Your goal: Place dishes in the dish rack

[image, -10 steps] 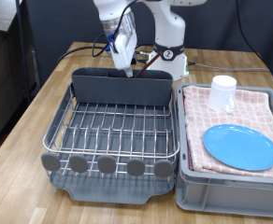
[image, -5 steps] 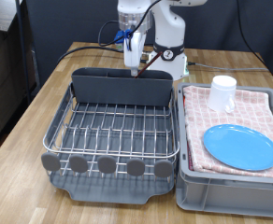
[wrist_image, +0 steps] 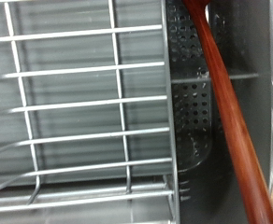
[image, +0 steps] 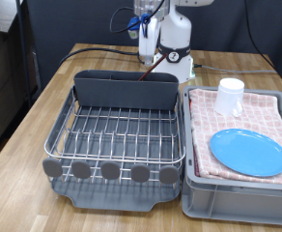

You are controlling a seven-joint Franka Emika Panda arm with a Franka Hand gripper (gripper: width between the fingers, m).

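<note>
The silver wire dish rack (image: 59, 130) stands on its dark grey tray, with the tall grey caddy (image: 122, 92) at its far end. The reddish-brown wooden spoon (wrist_image: 232, 121) leans in the caddy (wrist_image: 188, 103); its handle sticks up behind the caddy in the exterior view (image: 149, 66). My gripper (image: 144, 43) hangs above the caddy's far right end, open and empty, clear of the spoon. The blue plate (image: 248, 152) and the white cup (image: 231, 95) lie on the pink checked cloth at the exterior view's right.
The grey crate (image: 238, 198) with the pink checked cloth (image: 252, 116) stands against the rack's right side. The robot's base (image: 178, 58) and cables are behind the caddy. Wooden tabletop (image: 35, 111) shows left of the rack.
My gripper has risen from the caddy and moved to the exterior view's right. The spoon stays behind in the caddy.
</note>
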